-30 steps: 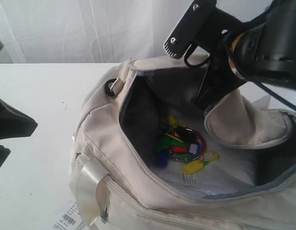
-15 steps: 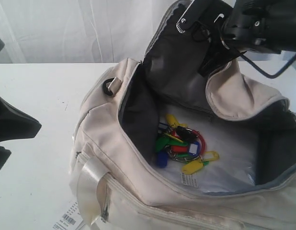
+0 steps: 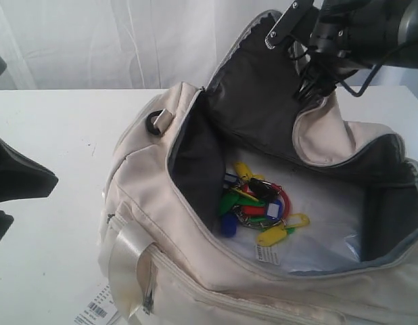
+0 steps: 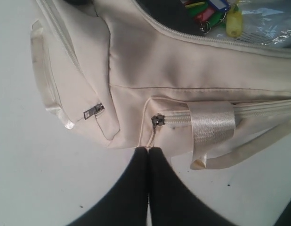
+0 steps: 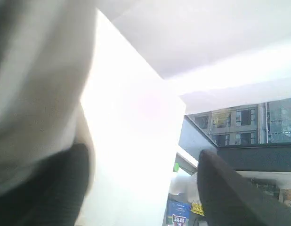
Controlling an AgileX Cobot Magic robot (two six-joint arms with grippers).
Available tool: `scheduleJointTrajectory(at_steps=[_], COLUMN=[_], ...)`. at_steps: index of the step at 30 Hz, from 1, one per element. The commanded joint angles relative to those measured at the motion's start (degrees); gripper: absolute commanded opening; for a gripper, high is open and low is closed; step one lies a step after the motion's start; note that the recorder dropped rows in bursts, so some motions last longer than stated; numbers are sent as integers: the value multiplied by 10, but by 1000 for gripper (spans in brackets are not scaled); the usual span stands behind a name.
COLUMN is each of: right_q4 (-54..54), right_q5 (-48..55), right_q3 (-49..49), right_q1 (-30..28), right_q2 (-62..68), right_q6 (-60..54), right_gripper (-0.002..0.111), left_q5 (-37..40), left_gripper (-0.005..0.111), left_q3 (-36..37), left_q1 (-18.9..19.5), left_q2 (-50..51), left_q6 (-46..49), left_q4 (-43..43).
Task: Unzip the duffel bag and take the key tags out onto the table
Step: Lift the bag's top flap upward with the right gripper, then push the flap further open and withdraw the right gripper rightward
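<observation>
The cream-white duffel bag (image 3: 155,223) lies unzipped on the white table (image 3: 53,122). Its dark-lined top flap (image 3: 263,95) is held up and back. The key tags (image 3: 260,206), in yellow, green, blue and red, rest on the bag's floor and also peek into the left wrist view as key tags (image 4: 209,12). My right gripper (image 3: 297,27) is up at the flap's rim. In its wrist view the right gripper (image 5: 145,188) is open, with cream fabric against one finger (image 5: 60,188). My left gripper (image 4: 148,149) is shut and empty, held above the table to the left of the bag.
A white barcode paper tag (image 3: 97,311) lies at the bag's near left corner. The black D-ring (image 3: 157,123) sits on the bag's far left end. A satin strap (image 4: 211,125) crosses the side zipper. White curtains hang behind the table.
My right gripper has swung back, pulling the flap from over the opening to well above it. The key tags and the left arm have not moved.
</observation>
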Motion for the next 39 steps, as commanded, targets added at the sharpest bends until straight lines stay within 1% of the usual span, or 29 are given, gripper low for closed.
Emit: scheduleJointTrajectory(at_steps=[1,4,6,7,9,13,17,21,24,27,29,30,32,33,34,35,37,39], right_q4=[46,165,239,256,268,267,234,215,194,166,155,161,167,172,180,204,286,441], right_q5=[36,33,33,32,34,44,11,17,62,106,120,120,122,125,128,132,145,163], right_q3=[-16,-16,-16,-16,-16,-15,-15,-15,-15,-15,-15,-15,-15,-15,-15,-15,-15,-15], right_q1=[-5,-5,-5,-5,-5,-5,-6,-6,-6,-6,-6,-6,-6,-6,-6,-6,-5,-5], right_q2=[-66,-114,-141,-150,-161,-157,-122,-66,-41,-49,-62,-72,-83,-89,-95,-103,-120,-142], right_q6=[0,-55,-99,-111,-118,-118,-114,-103,-103,-101,-101,-101,-101,-101,-101,-107,-144,-217], right_gripper=[54,46,39,35,29,24,19,19,19,20,26,36,48,53,55,53,45,28], left_q5=[13,14,14,14,14,14,13,14,15,16,18,20,20,20,20,20,20,20], left_gripper=[0,0,0,0,0,0,0,0,0,0,0,0,0,0,0,0,0,0], left_q3=[2,2,2,2,2,2,2,2,2,2,2,2,2,2,2,2,2,2], left_q1=[1,1,1,1,1,1,1,1,1,1,1,1,1,1,1,1,1,1], left_q2=[-4,-4,-4,-4,-4,-4,-4,-4,-4,-4,-4,-4,-4,-4,-4,-4,-4,-4], left_q6=[2,2,2,2,4,15,16,16,16,16,16,16,16,16,16,16,16,16], left_q4=[-13,-15,-19,-21,-21,-21,-21,-21,-21,-21,-22,-22,-22,-22,-22,-22,-22,-22])
